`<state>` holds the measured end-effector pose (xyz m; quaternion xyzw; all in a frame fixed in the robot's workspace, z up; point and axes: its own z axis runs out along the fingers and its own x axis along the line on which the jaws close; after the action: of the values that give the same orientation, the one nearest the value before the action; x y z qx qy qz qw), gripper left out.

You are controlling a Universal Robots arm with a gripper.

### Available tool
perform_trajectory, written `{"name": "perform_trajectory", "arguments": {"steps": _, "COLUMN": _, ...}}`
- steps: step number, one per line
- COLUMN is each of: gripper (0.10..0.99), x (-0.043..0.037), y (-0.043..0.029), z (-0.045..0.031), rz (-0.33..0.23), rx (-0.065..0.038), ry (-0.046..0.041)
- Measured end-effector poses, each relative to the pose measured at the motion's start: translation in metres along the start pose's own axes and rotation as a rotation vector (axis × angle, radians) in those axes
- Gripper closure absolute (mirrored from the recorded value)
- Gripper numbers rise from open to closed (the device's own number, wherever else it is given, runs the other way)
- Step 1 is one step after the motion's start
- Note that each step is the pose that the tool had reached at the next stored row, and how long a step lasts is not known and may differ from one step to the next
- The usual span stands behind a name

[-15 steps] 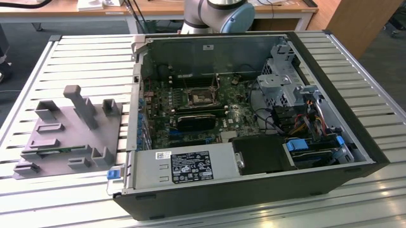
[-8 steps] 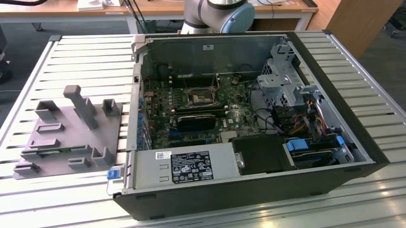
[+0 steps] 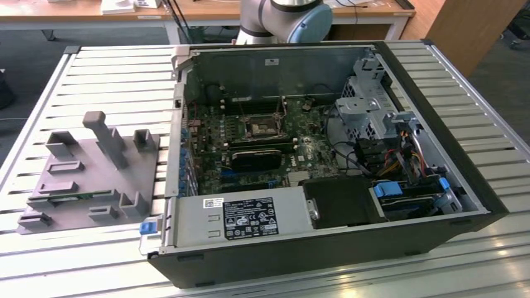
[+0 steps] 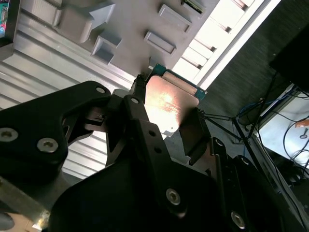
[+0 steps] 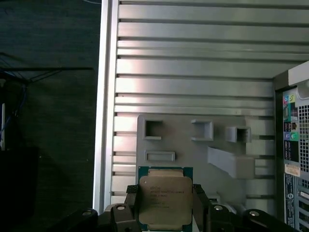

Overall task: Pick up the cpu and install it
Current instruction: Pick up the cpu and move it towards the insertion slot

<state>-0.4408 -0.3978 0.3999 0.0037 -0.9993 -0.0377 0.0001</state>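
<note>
The cpu (image 5: 165,200), a flat square chip with a silver-grey metal top and a green edge, sits between the black fingers of my gripper (image 5: 166,212), which is shut on its two opposite sides. In the second wrist view the cpu (image 4: 169,101) catches the light in the same gripper (image 4: 166,123). It hangs above the slatted table, over the edge of the grey fixture (image 5: 183,145). In the exterior view the silvery motherboard socket (image 3: 263,127) lies inside the open computer case (image 3: 463,186).
The grey fixture (image 3: 91,180) with upright blocks stands on the slatted metal table (image 3: 108,81) at the exterior view's left, beside the case. The arm's base (image 3: 286,18) rises behind the case. Cables, a drive cage and a power supply (image 3: 240,217) crowd the case.
</note>
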Motion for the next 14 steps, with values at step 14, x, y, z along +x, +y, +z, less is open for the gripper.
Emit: {"name": "perform_trajectory", "arguments": {"steps": 14, "gripper": 0.553, "x": -0.0140, "y": 0.0035, "z": -0.0229, "rz": 0.000, "rx": 0.000, "ry": -0.0001}}
